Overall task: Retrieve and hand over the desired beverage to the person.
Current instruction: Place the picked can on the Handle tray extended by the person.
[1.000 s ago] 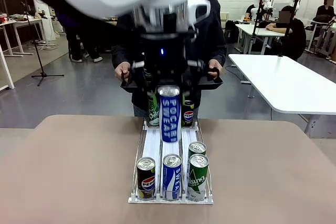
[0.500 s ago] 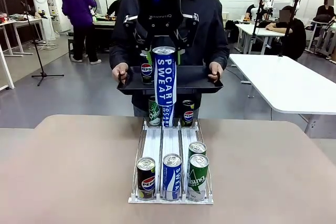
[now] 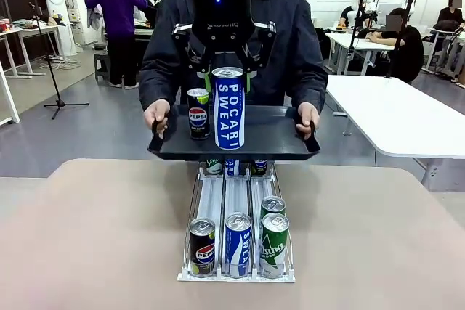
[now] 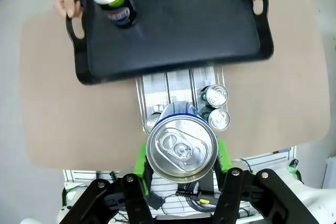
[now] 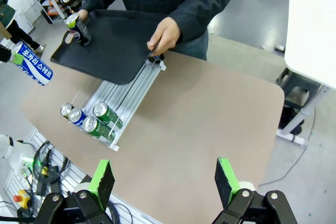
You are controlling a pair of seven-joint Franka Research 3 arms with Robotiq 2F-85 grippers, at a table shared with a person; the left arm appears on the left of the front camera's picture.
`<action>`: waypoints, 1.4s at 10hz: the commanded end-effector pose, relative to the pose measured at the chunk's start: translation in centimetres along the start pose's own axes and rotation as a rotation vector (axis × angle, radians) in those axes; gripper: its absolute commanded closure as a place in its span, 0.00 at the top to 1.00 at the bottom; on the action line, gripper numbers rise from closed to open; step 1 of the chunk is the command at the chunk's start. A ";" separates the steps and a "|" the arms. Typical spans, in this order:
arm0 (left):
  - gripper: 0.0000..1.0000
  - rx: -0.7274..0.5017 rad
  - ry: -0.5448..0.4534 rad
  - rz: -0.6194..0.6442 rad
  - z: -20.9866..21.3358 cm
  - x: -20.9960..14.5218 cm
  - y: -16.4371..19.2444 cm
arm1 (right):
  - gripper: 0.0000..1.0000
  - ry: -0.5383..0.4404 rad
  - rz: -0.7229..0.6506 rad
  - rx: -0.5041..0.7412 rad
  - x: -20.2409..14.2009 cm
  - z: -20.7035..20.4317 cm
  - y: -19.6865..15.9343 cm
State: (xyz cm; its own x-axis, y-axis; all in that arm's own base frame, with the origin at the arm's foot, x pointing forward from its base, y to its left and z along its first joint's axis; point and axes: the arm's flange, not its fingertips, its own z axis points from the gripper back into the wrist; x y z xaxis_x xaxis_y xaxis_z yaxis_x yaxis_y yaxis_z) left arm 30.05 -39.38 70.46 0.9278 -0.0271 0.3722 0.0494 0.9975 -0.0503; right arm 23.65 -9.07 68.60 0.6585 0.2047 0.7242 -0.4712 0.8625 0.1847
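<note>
While on the person's tray [image 3: 276, 147], one Pepsi can [image 3: 198, 114].

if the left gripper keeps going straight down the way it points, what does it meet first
Probably the rack near the tray's edge; the left gripper, shut on the blue can, seems short of the tray, but depth is unclear.

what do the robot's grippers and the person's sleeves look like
The left gripper is black, with bright green pads, angular black linkages with silver bolts, and a blue light on its body in the front view. The right gripper has matching black fingers and green pads. The person wears a dark blue-black jacket with long sleeves.
</note>
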 end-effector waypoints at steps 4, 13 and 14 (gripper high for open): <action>0.00 -0.004 -0.012 0.002 0.3 -0.2 0.2 | 1.00 -0.004 0.012 0.029 0.1 -0.1 0.0; 0.57 0.005 -0.002 -0.053 -4.0 4.6 -2.7 | 1.00 -0.004 0.012 0.029 0.1 -0.1 0.0; 0.57 0.005 -0.012 -0.056 -5.0 5.6 -3.5 | 1.00 -0.004 0.012 0.029 0.1 -0.1 0.0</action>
State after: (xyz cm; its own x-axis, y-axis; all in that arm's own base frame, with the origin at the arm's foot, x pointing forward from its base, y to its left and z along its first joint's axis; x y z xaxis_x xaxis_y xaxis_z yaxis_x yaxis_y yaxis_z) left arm 35.76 -41.74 66.75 0.9348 -0.0673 0.3486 0.0829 0.9961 -0.0300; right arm 23.65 -9.07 68.60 0.6584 0.2048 0.7243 -0.4713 0.8624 0.1846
